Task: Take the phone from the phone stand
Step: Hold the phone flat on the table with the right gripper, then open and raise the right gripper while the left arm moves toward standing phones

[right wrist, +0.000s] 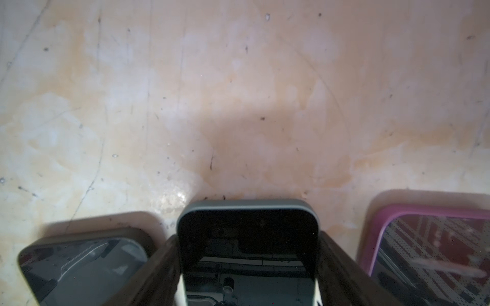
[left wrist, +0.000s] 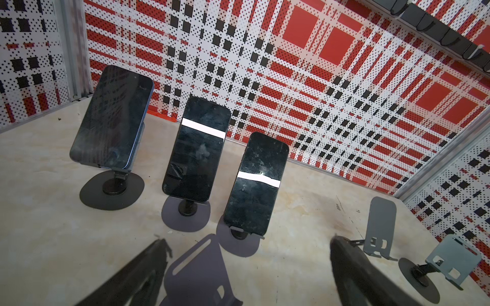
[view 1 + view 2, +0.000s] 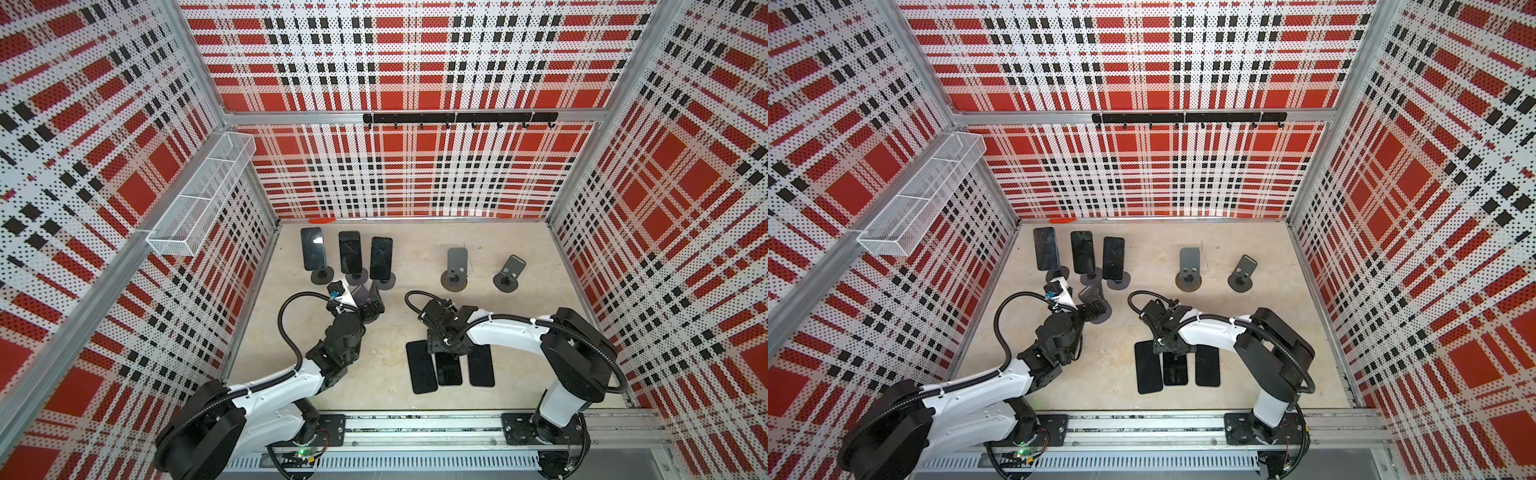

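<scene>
- right gripper (image 1: 248,239) pinches a phone (image 1: 246,265) across its width, low between two flat phones (image 3: 422,368) on the bench (image 1: 238,106).
- left gripper (image 2: 248,239) spread around an empty stand (image 2: 196,267); we judge the nearest standing phone (image 2: 256,182) lies just ahead of it.

Beige marbled tabletop (image 3: 374,386), scuffed and stained; at back left stood a row of three loaded phone stands (image 3: 357,277); one empty stand (image 2: 197,267) stood just in front; two further empty stands (image 3: 455,268) stood apart at back right; at front right, two outer phones (image 3: 421,368) lay flat, screens up; middle phone (image 1: 248,251) sat between them, contact with the surface unclear.
</scene>
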`<control>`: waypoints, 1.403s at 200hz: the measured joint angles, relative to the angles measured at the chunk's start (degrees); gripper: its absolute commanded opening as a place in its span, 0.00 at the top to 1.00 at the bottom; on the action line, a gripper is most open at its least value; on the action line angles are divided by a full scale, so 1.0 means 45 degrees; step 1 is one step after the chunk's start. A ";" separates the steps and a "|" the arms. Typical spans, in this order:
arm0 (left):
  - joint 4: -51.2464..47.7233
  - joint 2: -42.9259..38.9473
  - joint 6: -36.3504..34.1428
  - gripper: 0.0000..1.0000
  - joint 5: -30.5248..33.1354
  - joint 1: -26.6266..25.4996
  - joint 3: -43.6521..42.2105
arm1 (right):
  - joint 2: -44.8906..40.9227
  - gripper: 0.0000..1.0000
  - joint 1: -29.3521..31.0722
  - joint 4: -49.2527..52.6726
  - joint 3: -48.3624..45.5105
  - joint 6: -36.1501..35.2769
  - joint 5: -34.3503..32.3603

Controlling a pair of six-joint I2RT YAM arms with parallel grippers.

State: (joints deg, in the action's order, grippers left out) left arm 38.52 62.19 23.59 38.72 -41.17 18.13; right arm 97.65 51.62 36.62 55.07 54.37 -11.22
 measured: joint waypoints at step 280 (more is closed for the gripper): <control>-0.0923 -0.1501 -0.0068 0.02 -0.0189 0.0097 0.0767 | -0.2477 0.10 -0.0117 0.0806 0.2040 -0.0321 -0.2463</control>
State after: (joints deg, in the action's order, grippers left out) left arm 34.37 55.44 23.29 37.87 -40.73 21.58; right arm 86.50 51.09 40.25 64.25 52.93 -22.31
